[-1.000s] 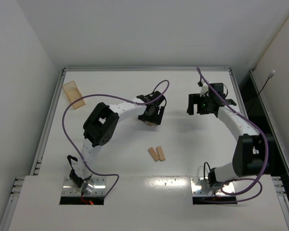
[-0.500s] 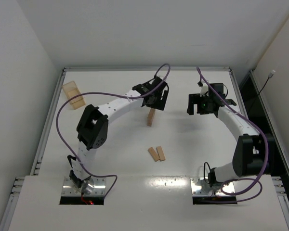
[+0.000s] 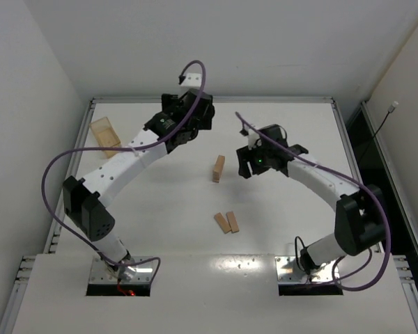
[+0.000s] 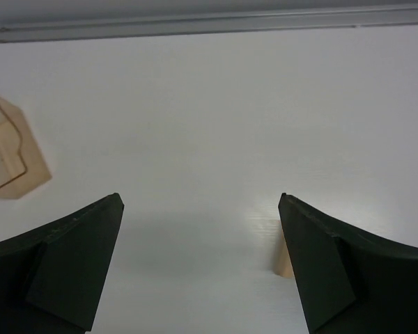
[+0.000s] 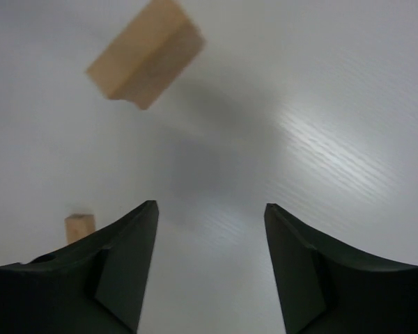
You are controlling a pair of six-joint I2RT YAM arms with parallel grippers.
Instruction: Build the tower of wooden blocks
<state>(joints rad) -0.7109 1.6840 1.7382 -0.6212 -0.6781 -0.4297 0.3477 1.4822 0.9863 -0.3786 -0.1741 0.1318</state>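
Note:
The tower [image 3: 218,168] is a narrow upright stack of tan planks at the table's middle. Two loose wood blocks [image 3: 226,222] lie side by side in front of it. My left gripper [image 3: 187,133] is open and empty, up and back-left of the tower. In the left wrist view [image 4: 198,209] a sliver of tan wood [image 4: 285,261] shows beside its right finger. My right gripper [image 3: 249,167] is open and empty, just right of the tower. The right wrist view [image 5: 209,216] shows the tower [image 5: 146,62] ahead at upper left and a block end [image 5: 79,226] by the left finger.
A translucent amber box [image 3: 106,136] sits at the back left of the table and also shows in the left wrist view [image 4: 7,156]. A raised metal rail [image 3: 209,99] borders the table's far edge and sides.
My left gripper has let go at the tower, risen and swung back-left, leaving the stack standing. My right arm has moved left and stands close to the tower.

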